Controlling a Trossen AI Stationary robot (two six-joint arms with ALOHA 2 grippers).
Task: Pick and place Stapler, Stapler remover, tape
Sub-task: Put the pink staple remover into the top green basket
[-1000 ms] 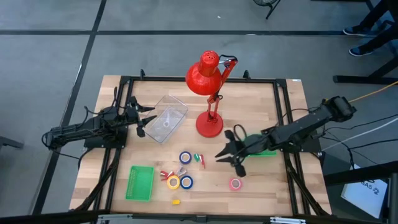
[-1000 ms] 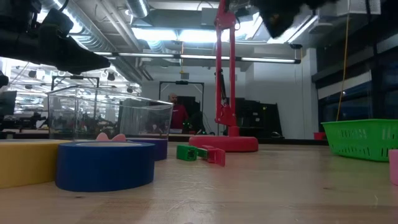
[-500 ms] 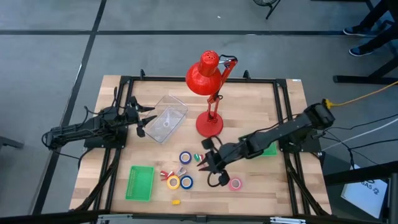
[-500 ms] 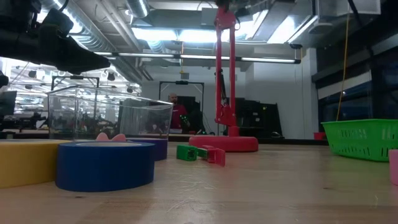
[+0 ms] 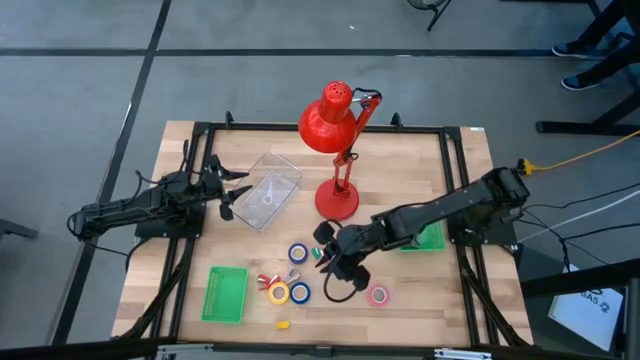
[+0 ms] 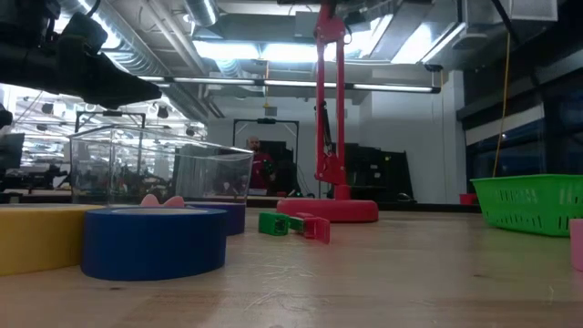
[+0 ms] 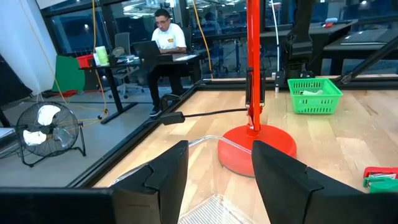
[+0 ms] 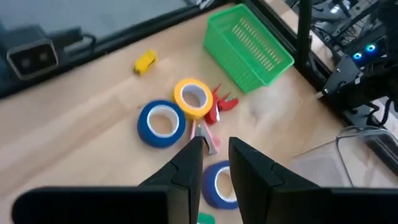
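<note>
We are reaching with our right gripper (image 5: 327, 258) over the middle of the table (image 5: 420, 175), its fingers (image 8: 186, 165) standing a little apart with nothing between them. It is hanging just beside the green-and-red piece (image 5: 321, 254) and the upper blue tape roll (image 5: 298, 253). In the right wrist view we are looking down on another blue roll (image 8: 161, 123) touching the yellow roll (image 8: 193, 98), with a red tool (image 8: 217, 107) and a metal piece (image 8: 206, 139) lying beside them. A green basket (image 8: 249, 46) is sitting past these, and a small yellow bit (image 8: 145, 61) is lying apart from the rolls. The pink roll (image 5: 378, 295) is lying near the front edge, on the right of our right gripper.

Our left gripper (image 5: 229, 192) is waiting at the table's left side with its fingers (image 7: 163, 180) partly open and empty, just beside the clear box (image 5: 266, 188). The red lamp (image 5: 335, 120) is standing at the back middle, and a second green basket (image 5: 429, 238) is showing partly under our right arm.
</note>
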